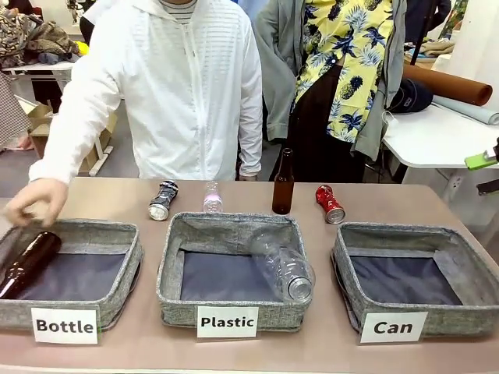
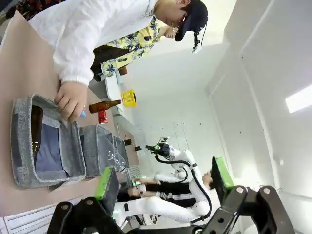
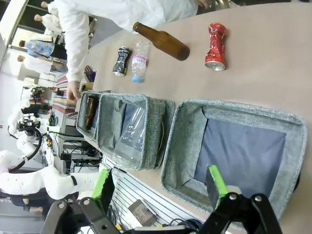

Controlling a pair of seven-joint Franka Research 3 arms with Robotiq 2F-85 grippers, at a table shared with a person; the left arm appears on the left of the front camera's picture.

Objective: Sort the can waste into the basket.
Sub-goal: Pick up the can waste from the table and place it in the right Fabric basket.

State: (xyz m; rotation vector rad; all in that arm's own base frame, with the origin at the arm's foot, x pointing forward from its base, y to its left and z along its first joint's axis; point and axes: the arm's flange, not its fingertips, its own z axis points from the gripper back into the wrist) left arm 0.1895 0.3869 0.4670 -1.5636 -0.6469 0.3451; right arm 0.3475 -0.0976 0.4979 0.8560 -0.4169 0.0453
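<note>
While both cans lie on the bench [image 1: 437, 204], the basket [image 1: 460, 318], labelled "Can", stands at the bench's right end with its dark lining bare. Silver can [image 1: 163, 200]: on its side, behind the gap between the "Bottle" bin [image 1: 125, 273] and the "Plastic" bin [image 1: 173, 269], well apart from the basket. Red can [image 1: 330, 204]: on its side, just behind the basket's far left corner, not touching it. Between the two cans are a small plastic bottle [image 1: 212, 198], on its side just beside the silver can, and an upright brown bottle [image 1: 283, 185], nearer the red can. A clear bottle [image 1: 284, 269] lies tilted in the "Plastic" bin against its right wall. A second brown bottle [image 1: 27, 263] lies in the "Bottle" bin along its left wall. Person's hand [image 1: 35, 204]: at the far left corner of the "Bottle" bin, fingers on its rim; whether it touches the bottle inside cannot be told. Left hand [image 2: 163, 170]: fingers wide apart, gripping nothing, with the "Bottle" bin beyond them. Right hand [image 3: 158, 175]: fingers likewise wide apart and empty, with the basket just beyond them and the red can farther off.
</note>
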